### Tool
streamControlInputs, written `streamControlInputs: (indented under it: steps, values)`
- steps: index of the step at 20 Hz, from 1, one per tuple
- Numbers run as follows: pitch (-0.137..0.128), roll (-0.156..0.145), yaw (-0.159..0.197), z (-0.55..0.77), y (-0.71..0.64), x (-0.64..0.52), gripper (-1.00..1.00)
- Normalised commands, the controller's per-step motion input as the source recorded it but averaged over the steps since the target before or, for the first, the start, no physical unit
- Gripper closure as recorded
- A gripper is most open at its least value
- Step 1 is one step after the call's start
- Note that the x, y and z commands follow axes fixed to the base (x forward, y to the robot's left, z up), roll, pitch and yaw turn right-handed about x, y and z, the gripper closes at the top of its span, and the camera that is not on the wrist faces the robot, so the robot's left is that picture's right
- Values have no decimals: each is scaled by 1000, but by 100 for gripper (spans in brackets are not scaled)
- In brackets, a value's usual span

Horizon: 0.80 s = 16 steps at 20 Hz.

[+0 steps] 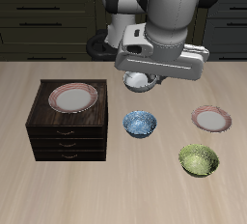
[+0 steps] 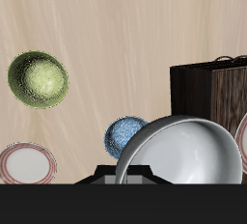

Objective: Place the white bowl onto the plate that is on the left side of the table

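My gripper (image 1: 142, 76) is shut on the rim of the small white bowl (image 1: 138, 80) and holds it above the table, behind the blue-patterned bowl. In the wrist view the white bowl (image 2: 185, 151) fills the near field, tilted, with the finger base (image 2: 123, 176) at its rim. The left plate (image 1: 210, 119), white with a pink rim, lies on the table toward the front, apart from the gripper; it also shows in the wrist view (image 2: 25, 163). It is bare.
A blue-patterned bowl (image 1: 140, 124) (image 2: 124, 135) sits mid-table. A larger green bowl (image 1: 199, 160) (image 2: 39, 78) sits near the front edge beside the left plate. A dark wooden drawer cabinet (image 1: 68, 131) (image 2: 207, 93) carries a second pink-rimmed plate (image 1: 74, 98).
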Motion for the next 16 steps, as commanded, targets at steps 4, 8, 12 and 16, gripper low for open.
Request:
streamControlInputs:
  steps: [4, 8, 12, 16]
  values:
    - [-19, -21, -3, 149, 23, -475, 100]
    - [15, -34, 4, -82, -29, -269, 100]
    - [-8, 26, -6, -20, -2, -301, 100]
    - [-80, 4, 47, 72, 187, -543, 100]
